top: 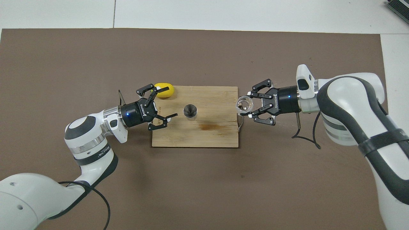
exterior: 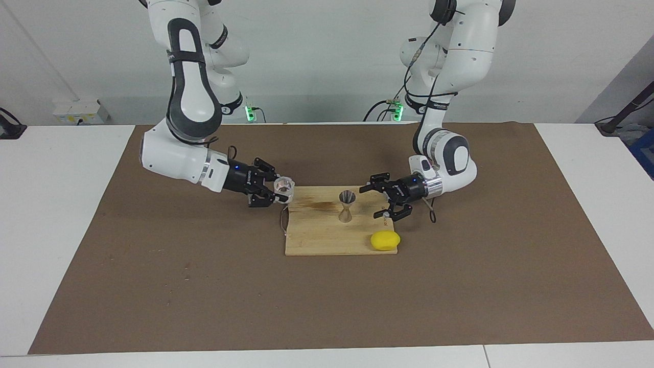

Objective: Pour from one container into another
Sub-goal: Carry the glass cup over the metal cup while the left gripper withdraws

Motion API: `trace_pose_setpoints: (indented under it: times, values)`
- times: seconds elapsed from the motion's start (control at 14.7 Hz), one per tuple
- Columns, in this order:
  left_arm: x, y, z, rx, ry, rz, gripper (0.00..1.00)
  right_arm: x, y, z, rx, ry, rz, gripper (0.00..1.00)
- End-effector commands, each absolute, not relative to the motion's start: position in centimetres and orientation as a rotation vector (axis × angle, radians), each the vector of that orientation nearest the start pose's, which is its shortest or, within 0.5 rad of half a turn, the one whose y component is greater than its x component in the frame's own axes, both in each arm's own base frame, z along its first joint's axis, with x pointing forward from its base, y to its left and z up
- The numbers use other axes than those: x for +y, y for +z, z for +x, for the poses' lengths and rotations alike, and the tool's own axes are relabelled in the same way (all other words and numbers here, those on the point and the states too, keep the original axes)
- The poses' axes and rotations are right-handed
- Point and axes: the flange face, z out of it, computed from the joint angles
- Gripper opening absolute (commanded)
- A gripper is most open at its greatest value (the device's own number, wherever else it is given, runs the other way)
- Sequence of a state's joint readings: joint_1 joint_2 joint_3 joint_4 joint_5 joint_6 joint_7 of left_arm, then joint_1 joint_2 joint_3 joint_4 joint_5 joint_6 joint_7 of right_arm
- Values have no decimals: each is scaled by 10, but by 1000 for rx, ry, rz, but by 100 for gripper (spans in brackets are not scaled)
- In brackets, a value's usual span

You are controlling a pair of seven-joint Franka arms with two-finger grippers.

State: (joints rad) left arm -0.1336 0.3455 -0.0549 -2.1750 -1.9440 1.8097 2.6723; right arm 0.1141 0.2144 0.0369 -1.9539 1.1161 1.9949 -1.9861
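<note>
Right gripper (exterior: 280, 192) fingers closed on clear glass cup (exterior: 284, 186), cup upright, raised over cutting board (exterior: 317, 235) edge at right arm's end. Metal jigger (exterior: 347, 205) stands upright on board, vertical axis, toward left arm's end from cup. Left gripper (exterior: 382, 201) fingers wide, empty, over board edge near lemon (exterior: 385, 240). Right gripper carries cup, so pour is its job.

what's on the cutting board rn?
On the cutting board: the metal jigger, upright, and the lemon, plus a brown stain. The lemon sits at its corner. The glass cup hangs in the right claw over the board's handle end.
</note>
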Motion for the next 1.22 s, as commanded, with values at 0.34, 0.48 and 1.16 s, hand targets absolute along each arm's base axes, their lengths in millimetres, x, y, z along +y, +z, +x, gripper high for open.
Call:
trace_pose_setpoints:
  times: [0.34, 0.48, 1.16]
  values:
    - [-44, 276, 539, -1259, 1469, 1269, 100, 187, 397, 577, -1569, -864, -1722, 0]
    - [-9, 293, 535, -1336, 1455, 1275, 100, 199, 397, 576, -1558, -864, -1739, 0]
    - [129, 430, 473, -1620, 1182, 1393, 100, 247, 403, 573, -1531, -892, -1796, 0]
